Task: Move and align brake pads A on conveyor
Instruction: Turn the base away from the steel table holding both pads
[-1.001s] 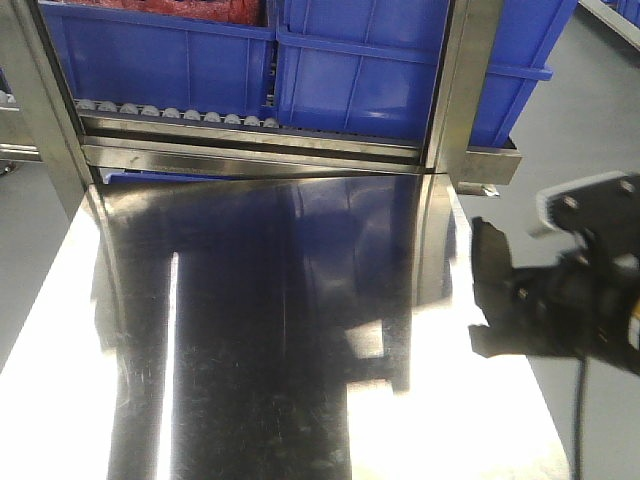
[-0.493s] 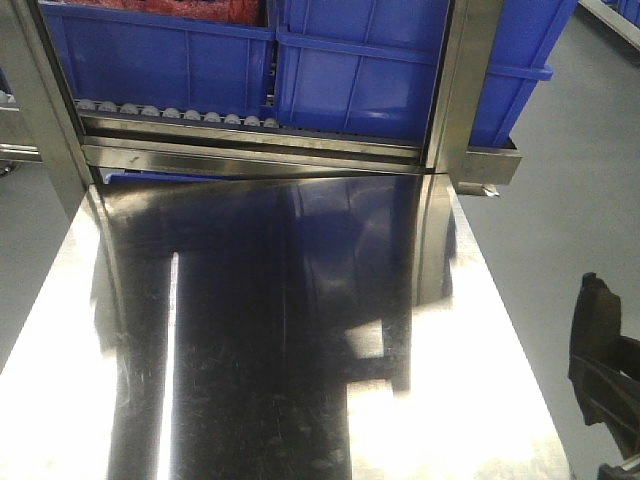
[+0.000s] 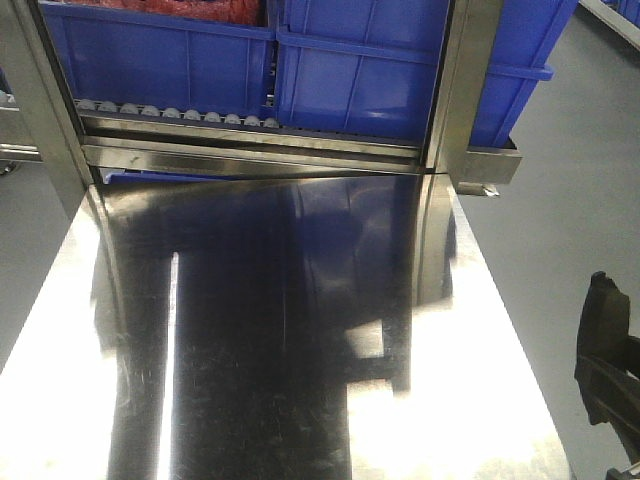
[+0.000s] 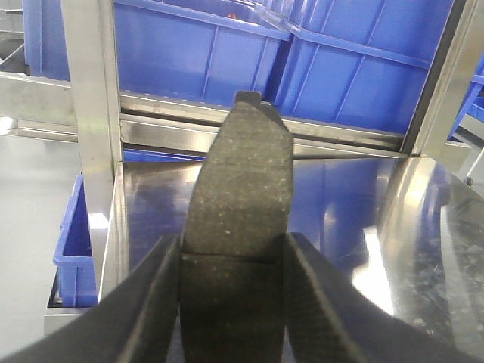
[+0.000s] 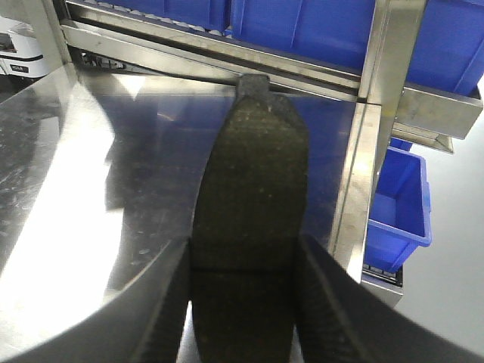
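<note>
Our left gripper (image 4: 231, 249) clamps the left pad (image 4: 242, 174), which juts forward past the jaws; our right gripper (image 5: 243, 253) clamps the right pad (image 5: 257, 166) likewise, with the table (image 5: 113, 151) ahead.

Dark curved brake pad (image 4: 240, 189), 2nd pad (image 5: 257, 189), each clamped
</note>
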You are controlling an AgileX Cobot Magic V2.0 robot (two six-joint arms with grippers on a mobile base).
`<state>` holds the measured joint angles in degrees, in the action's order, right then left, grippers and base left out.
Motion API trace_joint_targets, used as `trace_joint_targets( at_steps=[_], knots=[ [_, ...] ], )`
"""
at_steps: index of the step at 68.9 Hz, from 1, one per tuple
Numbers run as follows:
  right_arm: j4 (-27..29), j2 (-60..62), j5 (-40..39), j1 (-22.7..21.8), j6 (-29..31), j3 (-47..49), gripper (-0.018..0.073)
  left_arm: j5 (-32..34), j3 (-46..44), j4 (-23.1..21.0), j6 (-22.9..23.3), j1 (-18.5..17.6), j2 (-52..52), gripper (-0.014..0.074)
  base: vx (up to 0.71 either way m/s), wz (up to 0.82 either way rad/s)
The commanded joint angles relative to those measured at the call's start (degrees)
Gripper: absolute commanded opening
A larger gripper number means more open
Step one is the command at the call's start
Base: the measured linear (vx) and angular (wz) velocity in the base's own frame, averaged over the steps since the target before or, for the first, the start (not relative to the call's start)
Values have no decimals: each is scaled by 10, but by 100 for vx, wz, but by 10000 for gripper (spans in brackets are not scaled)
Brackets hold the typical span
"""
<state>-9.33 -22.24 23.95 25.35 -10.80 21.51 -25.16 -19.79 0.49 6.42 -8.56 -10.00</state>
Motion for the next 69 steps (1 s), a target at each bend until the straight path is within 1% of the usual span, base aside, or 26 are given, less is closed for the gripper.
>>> trace_joint_targets(
  at_steps=[1, 50, 69],
  knots=[
    [-10, -2, -52, -1, 0, 18, 56, 59, -17, -5, 1, 0, -5, 98, 0, 0],
    [-10, -2, -52, -1, 0, 18, 56, 59, -17, -5, 1, 0, -5, 98, -1, 1],
    [-10, -2, -52, -1, 0, 18, 56, 59, -17, -5, 1, 0, -5, 98, -9, 25]
  ],
)
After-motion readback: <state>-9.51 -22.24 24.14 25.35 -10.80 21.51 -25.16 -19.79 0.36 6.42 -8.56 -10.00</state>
